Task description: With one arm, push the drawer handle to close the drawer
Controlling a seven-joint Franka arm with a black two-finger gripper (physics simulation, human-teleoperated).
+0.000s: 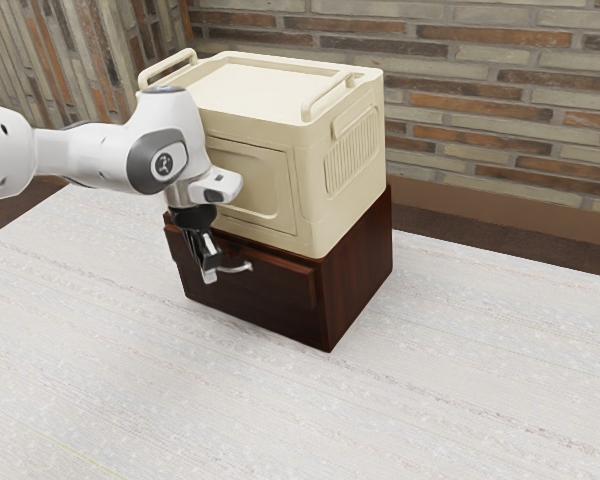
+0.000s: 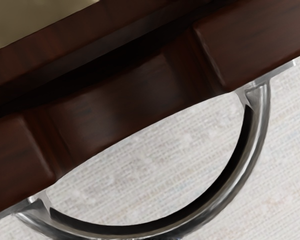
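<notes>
On the table (image 1: 130, 390), near its edge by the brick wall (image 1: 520, 120), a cream box (image 1: 255, 90) sits on a wooden cabinet (image 1: 360, 270). The cabinet's drawer (image 1: 283, 282) juts out slightly; my gripper (image 1: 210, 272) is at its curved metal handle (image 2: 260, 127), though I can't tell whether the jaws are spread or pressed together.

Drawer (image 1: 290, 279): dark red-brown wood, low wide front, centre of the exterior frame. Partly open; front stands slightly proud, dark gap behind it in the wrist view. There the front slants from lower left to upper right, a recessed middle between two raised blocks. Handle (image 2: 260, 120): silvery metal, smooth half-ring, both ends fixed at the drawer front. Bows outward, sweeping from lower left through the bottom to the right side of the wrist frame.
</notes>
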